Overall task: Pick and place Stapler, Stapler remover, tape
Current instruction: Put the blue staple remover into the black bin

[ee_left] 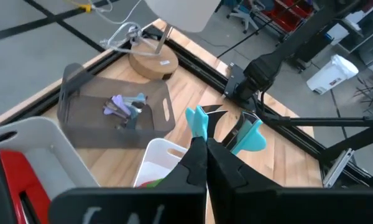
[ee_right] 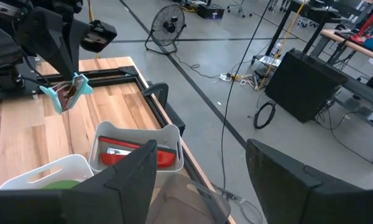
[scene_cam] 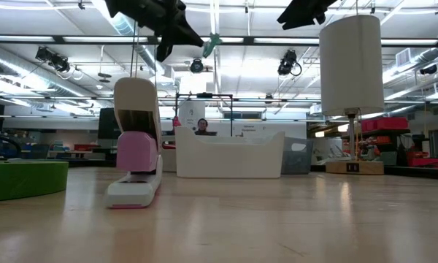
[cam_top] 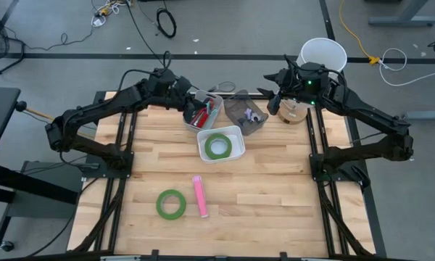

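High view: wooden table (cam_top: 275, 196) with both arms reaching in from the left and right sides. Left gripper (cam_top: 191, 96) raised over the far-centre bins, fingers (ee_left: 196, 163) pinched tight on a teal staple remover (ee_left: 227, 127), seen closest in the left wrist view and again, hanging in the air, from the right wrist view (ee_right: 65, 92). Right gripper (cam_top: 273, 93) hovering at the far right, near a lamp with a round wooden base (cam_top: 296, 112) and a white shade (cam_top: 322, 52); jaws spread wide, nothing between them.

Three bins clustered far centre. Light bin (cam_top: 204, 110) on the left of the group, red items inside, red showing plainly in the right wrist view (ee_right: 137, 155). Smoky clear bin (cam_top: 245, 112) to its right, small purple pieces (ee_left: 125, 106) lying in it. White bin (cam_top: 220, 145) just near of both, one green tape roll (cam_top: 217, 146) resting inside.

Second green tape roll (cam_top: 171, 204) flat on the bare table, near left, well apart from the bins. Pink-and-white stapler (cam_top: 200, 196) just right of that roll, lying lengthwise, not touching it. Low view: stapler (scene_cam: 137, 142) with its top arm swung up, green roll (scene_cam: 25, 179) at far left edge, white bin (scene_cam: 230, 155) behind.
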{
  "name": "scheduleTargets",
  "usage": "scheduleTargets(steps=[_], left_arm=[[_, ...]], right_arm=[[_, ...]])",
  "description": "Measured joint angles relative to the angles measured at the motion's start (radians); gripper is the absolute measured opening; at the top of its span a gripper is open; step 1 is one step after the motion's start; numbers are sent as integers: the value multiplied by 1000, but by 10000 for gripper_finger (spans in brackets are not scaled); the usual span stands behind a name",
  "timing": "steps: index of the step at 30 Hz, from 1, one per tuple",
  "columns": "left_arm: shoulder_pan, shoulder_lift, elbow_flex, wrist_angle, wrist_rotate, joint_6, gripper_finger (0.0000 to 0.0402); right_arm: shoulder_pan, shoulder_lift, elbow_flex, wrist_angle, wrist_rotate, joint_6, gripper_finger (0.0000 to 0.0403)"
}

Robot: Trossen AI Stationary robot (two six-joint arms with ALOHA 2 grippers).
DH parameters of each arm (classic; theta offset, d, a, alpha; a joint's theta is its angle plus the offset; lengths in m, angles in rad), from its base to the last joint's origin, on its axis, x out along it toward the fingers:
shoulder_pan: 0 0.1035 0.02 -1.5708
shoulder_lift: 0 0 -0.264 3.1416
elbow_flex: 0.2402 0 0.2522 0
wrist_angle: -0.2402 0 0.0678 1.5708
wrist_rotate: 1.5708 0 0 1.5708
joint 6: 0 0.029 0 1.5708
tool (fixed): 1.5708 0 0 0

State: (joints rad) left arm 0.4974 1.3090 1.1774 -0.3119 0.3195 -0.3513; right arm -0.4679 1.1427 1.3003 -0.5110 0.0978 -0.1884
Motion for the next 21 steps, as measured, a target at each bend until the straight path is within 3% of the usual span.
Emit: scheduleTargets(steps=[11,21], left_arm=[[-9,4,0,19,0,21,0],[-49,108,0,116,10,22,0]], right_arm=[[0,0,0,0,0,0,245],[0,0,0,0,0,23,245]])
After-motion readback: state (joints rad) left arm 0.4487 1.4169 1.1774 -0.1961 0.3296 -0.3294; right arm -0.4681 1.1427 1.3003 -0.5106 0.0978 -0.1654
